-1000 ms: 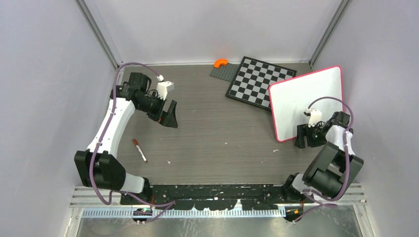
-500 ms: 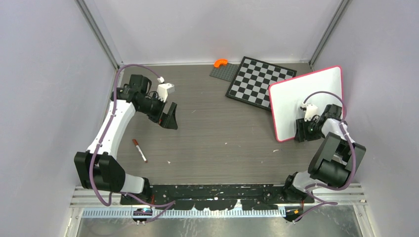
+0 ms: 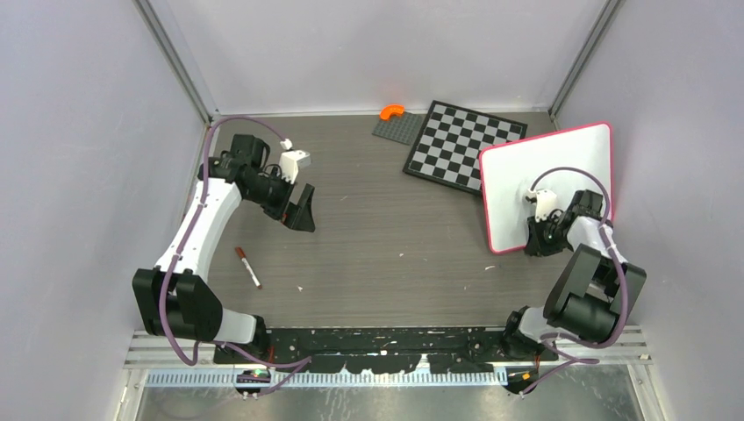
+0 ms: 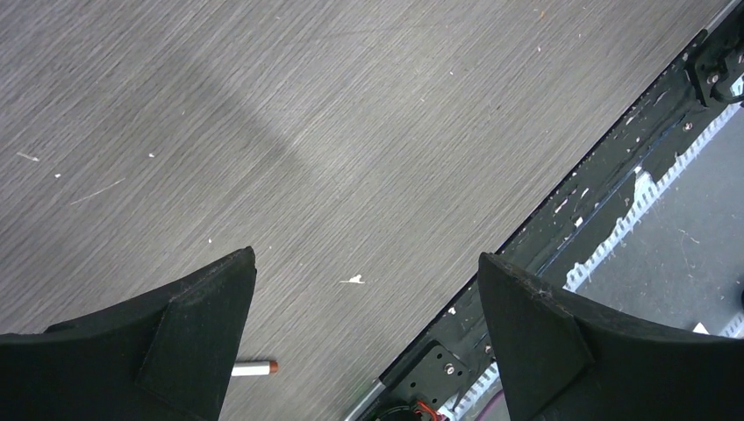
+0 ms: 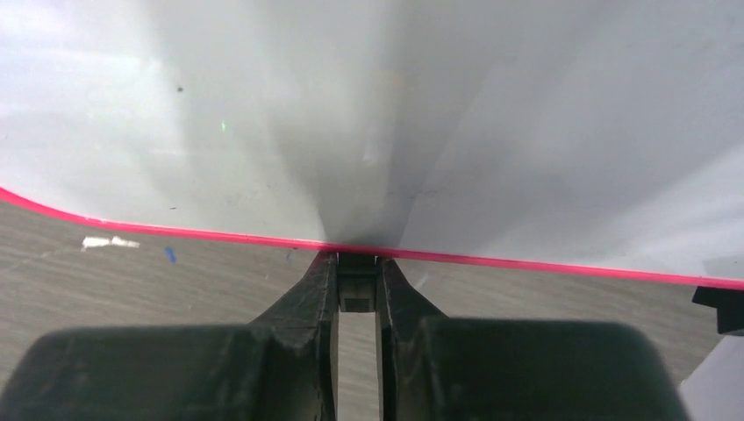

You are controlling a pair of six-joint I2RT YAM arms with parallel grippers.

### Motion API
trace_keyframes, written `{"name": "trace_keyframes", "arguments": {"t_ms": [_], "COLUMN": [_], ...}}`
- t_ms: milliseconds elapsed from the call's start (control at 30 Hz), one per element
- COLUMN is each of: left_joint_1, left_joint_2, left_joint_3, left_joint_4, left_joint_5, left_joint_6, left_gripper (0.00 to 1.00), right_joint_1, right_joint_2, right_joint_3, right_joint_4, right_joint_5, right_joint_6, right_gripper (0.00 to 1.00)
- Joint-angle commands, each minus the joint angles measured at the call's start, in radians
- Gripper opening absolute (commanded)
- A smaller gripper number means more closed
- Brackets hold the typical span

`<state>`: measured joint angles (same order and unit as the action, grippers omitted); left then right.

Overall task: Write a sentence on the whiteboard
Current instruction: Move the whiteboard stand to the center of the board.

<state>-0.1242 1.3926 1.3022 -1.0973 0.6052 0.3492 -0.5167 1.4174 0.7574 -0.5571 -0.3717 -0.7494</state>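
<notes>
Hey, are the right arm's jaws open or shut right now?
Shut on the whiteboard: in the right wrist view the right gripper's jaws pinch its pink edge, almost touching.

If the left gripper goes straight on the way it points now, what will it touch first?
The left gripper would most likely meet the bare table first, short of the black rail. The marker lies off to one side of that line, though depth is unclear.
</notes>
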Motion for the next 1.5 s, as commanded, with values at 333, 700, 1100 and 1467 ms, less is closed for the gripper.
{"name": "trace_keyframes", "arguments": {"t_ms": [333,700,1100,1467], "left_joint_1": [-0.004,-0.003,0.024,0.12], "left_joint_2": [-0.036,-0.042,-0.017,0.034], "left_joint_3": [-0.021,-0.038,-0.011,0.008], "left_joint_4": [0.015,0.045,0.091,0.126], "left_joint_5": [0.001,-0.034,-0.124,-0.063], "left_joint_6": [0.027,0.013,-0.066,-0.095], "left_gripper": [1.0,1.0,1.0,1.0], "right_joint_1": [0.005,0.279,0.542,0.804], "right_joint_2": [-0.229,-0.21,-0.195,-0.077], "right_joint_3": [-0.101,-0.088,-0.039,0.011], "right_joint_4": [-0.365,-0.294,-0.245,-0.041], "right_joint_5": [-0.036,-0.024,0.066,0.077], "right_joint_6": [-0.265,-0.075,0.044,0.337], "right_gripper": [0.0,0.0,0.0,0.0]}}
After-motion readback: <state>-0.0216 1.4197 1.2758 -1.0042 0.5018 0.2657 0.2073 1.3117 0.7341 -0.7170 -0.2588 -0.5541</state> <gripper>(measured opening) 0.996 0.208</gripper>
